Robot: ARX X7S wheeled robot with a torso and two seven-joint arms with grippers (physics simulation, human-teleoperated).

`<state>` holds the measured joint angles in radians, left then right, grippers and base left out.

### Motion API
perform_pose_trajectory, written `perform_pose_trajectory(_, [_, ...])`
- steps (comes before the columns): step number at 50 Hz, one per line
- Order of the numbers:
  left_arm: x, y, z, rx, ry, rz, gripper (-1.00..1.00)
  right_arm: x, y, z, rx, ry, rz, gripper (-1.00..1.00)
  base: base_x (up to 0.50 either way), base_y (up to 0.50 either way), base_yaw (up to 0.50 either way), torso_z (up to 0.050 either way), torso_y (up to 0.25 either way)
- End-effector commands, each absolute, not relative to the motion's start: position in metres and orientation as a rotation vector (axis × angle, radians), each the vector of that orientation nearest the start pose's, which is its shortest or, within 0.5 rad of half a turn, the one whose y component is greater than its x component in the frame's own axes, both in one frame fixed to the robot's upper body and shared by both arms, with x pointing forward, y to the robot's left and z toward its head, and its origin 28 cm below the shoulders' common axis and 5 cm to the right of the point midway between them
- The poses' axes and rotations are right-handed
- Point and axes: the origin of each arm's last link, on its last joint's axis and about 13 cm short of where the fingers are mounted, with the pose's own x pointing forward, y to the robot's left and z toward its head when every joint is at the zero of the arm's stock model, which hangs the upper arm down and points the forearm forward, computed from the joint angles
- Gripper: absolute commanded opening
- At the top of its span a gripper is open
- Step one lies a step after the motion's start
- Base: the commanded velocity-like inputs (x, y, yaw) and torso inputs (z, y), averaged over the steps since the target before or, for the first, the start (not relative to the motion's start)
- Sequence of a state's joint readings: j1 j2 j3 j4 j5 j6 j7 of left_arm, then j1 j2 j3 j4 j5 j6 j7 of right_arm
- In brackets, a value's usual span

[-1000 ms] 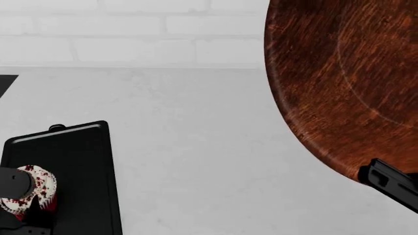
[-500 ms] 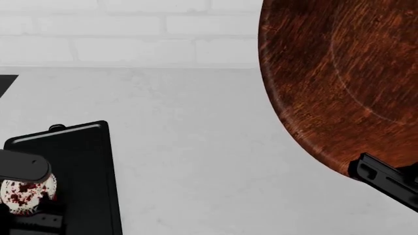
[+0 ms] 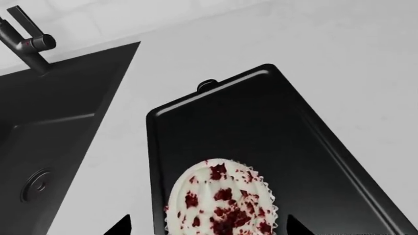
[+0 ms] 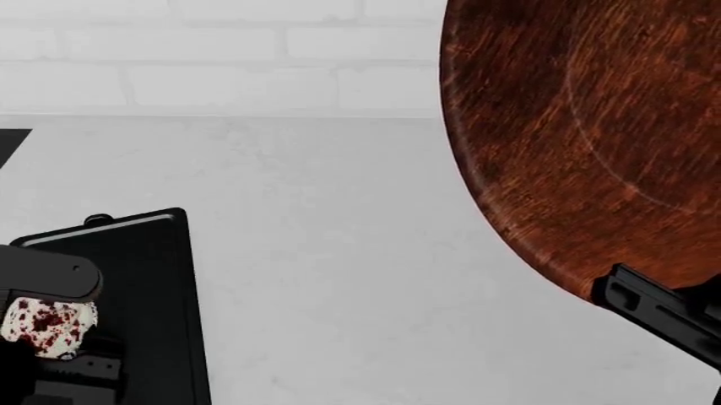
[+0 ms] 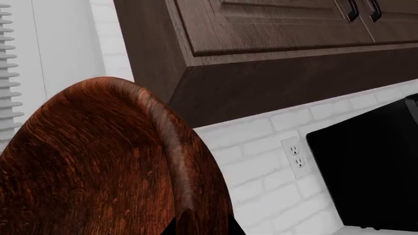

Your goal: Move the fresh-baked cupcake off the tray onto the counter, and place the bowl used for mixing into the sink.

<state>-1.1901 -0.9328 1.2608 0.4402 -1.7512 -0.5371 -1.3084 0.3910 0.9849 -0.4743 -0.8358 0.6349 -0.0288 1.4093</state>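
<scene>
The cupcake (image 3: 222, 200), white frosting with dark red crumbs, sits on the black tray (image 3: 274, 127) near its front end. My left gripper (image 3: 209, 230) is open, with a fingertip (image 3: 121, 226) on each side of the cupcake and a gap to it on both sides. In the head view the left gripper (image 4: 46, 337) partly covers the cupcake (image 4: 40, 325). My right gripper (image 4: 636, 308) is shut on the rim of the wooden bowl (image 4: 586, 143) and holds it tilted high above the counter (image 4: 338, 253). The rim runs between the jaws in the right wrist view (image 5: 196, 223).
The black sink (image 3: 58, 122), with its faucet (image 3: 26, 39) and drain (image 3: 37, 185), lies just left of the tray. A white brick wall (image 4: 225, 51) backs the counter. A dark wall cabinet (image 5: 261, 54), an outlet (image 5: 294, 156) and a black appliance (image 5: 372, 171) show behind the bowl.
My left gripper has moved forward over the cupcake and hides more of it. The bowl has shifted slightly left with the right gripper.
</scene>
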Motion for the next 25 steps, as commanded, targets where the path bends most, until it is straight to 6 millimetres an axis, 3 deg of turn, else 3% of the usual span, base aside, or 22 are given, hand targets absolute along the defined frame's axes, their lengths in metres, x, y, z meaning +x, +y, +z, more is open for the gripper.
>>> perform_pose_trajectory(1, [0.2284, 0.2212, 0.1868, 0.256, 0.531, 0.135, 1.0, 0.1779, -0.1264, 0.2216, 0.169, -0.678, -0.476, -1.0, 0.0, 0.0, 0.0, 0.0, 0.0])
perform_pose_trajectory(25, [0.238, 0.2218, 0.1778, 0.267, 0.546, 0.144, 1.0, 0.1782, -0.1271, 0.2218, 0.167, -0.678, -0.485, -1.0, 0.0, 0.0, 0.0, 0.001, 0.0])
